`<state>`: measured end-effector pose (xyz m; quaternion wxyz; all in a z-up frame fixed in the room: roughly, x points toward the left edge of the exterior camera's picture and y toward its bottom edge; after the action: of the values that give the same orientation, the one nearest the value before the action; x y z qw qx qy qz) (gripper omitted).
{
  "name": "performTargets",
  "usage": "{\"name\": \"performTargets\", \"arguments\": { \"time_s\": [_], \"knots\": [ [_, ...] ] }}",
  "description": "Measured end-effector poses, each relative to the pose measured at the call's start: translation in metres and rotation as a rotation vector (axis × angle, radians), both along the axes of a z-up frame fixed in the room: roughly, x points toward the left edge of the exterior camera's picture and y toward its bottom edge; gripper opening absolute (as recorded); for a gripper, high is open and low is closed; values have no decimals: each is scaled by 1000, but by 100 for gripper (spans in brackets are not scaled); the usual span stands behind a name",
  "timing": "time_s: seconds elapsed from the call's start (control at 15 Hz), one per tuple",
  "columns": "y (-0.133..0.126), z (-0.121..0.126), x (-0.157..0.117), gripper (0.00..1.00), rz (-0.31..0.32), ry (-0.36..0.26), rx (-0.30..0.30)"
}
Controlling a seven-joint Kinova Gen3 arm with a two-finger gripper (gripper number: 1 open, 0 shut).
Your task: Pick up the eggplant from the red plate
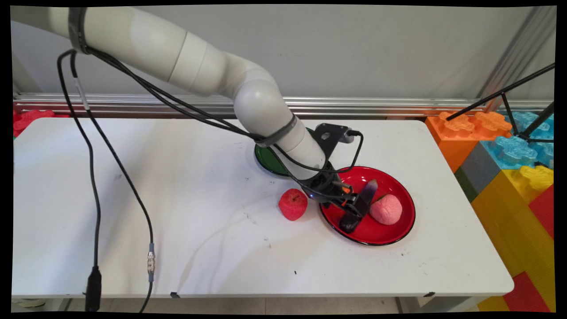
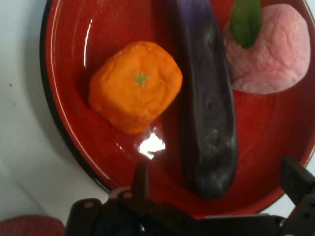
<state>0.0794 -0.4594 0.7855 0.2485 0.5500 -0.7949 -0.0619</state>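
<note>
white table (image 1: 177,212) carries a glossy red plate (image 1: 401,223) with a green plate (image 1: 266,160) behind the arm. on the red plate lie a long dark eggplant (image 2: 209,113), an orange fruit (image 2: 135,86) and a pink peach (image 2: 278,54); a red apple (image 1: 293,204) sits just beside its rim. the gripper (image 2: 216,184) hovers low, fingers spread apart and holding nothing, straddling the eggplant's near end. all look like light, soft foam; the eggplant seems slick, best pinched across its middle.

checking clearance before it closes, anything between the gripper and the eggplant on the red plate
Nothing visible. In the hand view the open gripper hangs over the red plate with the eggplant lying between its fingers. The orange sits beside the eggplant on one side, the pink peach on the other, both outside that gap.
</note>
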Motion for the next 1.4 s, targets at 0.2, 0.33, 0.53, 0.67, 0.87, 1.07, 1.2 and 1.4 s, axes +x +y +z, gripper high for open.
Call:
{"name": "performTargets", "arguments": {
  "time_s": [0.2, 0.33, 0.53, 0.67, 0.87, 1.07, 1.2, 1.4],
  "knots": [
    [-3, -9, -4, 100, -2, 12, -12],
    [-4, -14, -7, 100, -4, 21, -19],
    [-6, -19, -10, 100, -7, 31, -29],
    [-8, -23, -13, 100, -11, 36, -34],
    [-8, -28, -15, 100, -20, 38, -38],
    [-7, -32, -17, 100, -32, 36, -40],
    [-6, -34, -18, 0, -45, 37, -43],
    [-5, -36, -20, 0, -62, 38, -48]
  ]
}}
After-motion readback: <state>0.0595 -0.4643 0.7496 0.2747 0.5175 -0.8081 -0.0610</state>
